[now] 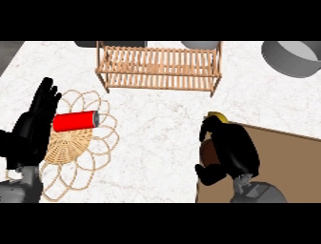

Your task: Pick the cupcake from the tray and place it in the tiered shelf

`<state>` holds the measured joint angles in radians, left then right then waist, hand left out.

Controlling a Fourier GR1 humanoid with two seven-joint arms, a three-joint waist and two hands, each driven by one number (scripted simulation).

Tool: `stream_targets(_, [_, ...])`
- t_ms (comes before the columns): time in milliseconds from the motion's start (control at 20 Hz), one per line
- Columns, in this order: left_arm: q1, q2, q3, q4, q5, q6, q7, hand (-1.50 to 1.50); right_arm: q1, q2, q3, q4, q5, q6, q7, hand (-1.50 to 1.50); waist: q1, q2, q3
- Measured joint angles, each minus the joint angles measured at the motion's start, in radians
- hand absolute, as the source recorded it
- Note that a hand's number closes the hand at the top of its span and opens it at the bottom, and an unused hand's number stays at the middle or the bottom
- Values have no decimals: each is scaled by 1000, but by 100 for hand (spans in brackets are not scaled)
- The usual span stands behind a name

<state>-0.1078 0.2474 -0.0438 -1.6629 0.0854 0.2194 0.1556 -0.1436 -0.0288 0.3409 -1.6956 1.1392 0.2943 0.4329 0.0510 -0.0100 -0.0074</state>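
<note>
A white marbled counter (163, 143) is seen from steeply above. At the lower right lies a flat brown tray (296, 167) with straight edges. The robot's right hand (232, 150) is over the tray's left edge, its black fingers curled round the cupcake (215, 116). A small bit of a separate yellow thing shows beyond the fingers, and only a bit of the brown cupcake shows under the hand; the rest is hidden, so its long axis cannot be told.

Beyond it, toward the far edge, stands the tiered shelf (159, 66), made of pale wooden slats with thin upright posts at the corners. It is well apart from the hand.

At the left lies a round woven mat (75, 143) of light wicker with looping petal shapes round its rim. A shiny red can (75, 120) lies on its side on the mat. The left hand (33, 126) rests open by the mat's left side, fingers straight.

A grey metal pot (300, 57) sits at the far right corner.
</note>
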Motion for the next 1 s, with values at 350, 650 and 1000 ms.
stream_targets(350, [-13, -10, -10, 23, -10, 3, -2, 0, -165, 23, 149, -138, -119, -225, 409, 150, 4, 0, 4])
stream_targets(650, [-12, -9, 0, 34, -7, -1, -14, 0, -396, 21, 253, -159, -61, -284, 694, 150, 0, -2, 2])
stream_targets(1000, [-1, -24, -9, 40, -17, 3, -30, 0, -640, 15, 238, -42, -68, -305, 789, 150, 1, 4, 3])
